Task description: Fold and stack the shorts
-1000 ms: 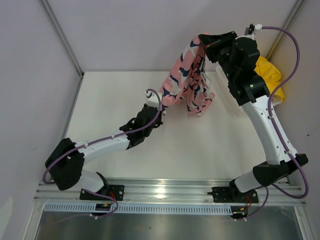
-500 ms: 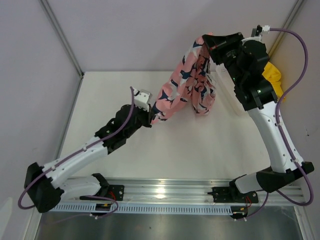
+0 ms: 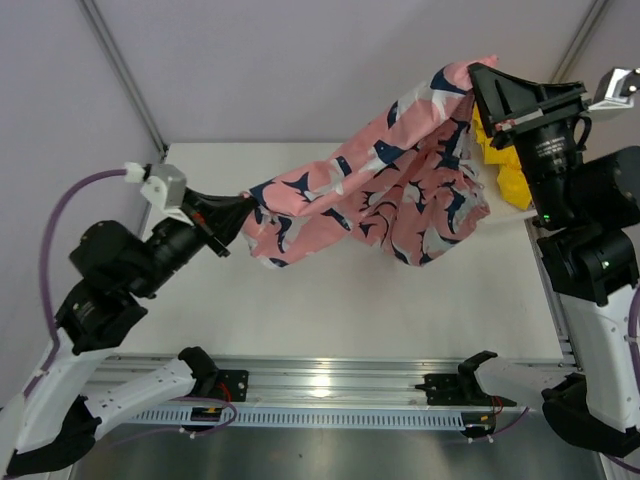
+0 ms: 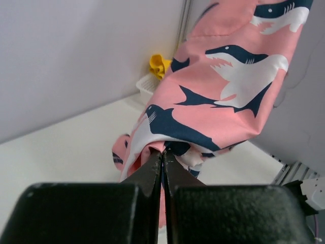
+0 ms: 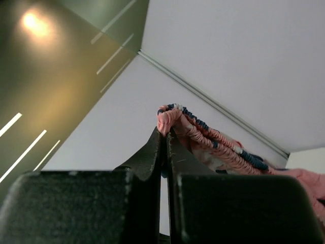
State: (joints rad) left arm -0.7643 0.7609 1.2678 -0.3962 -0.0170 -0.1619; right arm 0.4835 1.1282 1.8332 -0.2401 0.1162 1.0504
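The pink shorts (image 3: 370,195), printed with navy and white sharks, hang stretched in the air above the worktop (image 3: 330,300). They run from the middle left of the overhead view up to the upper right. The cloth sags in loose folds along its middle. Whether the lowest folds touch the white surface cannot be told.

The left claw (image 3: 238,212) is clamped on the lower left end of the fabric. In its wrist view the fingertips (image 4: 151,172) meet with a fold of cloth pinched between them. The right claw (image 3: 478,78) is raised high at the upper right, its jaws pressed together on the gathered elastic waistband, which bunches over the tips in that wrist view.

The left arm reaches up from the lower left corner, with its wrist pointing toward the right of the frame. The right arm stands tall along the right edge, partly cut off by the frame.

The yellow shorts (image 3: 508,175) sit behind the right claw, mostly hidden by it and by the pink cloth. In the left wrist view a small yellow bit shows over a white mesh basket (image 4: 145,83).
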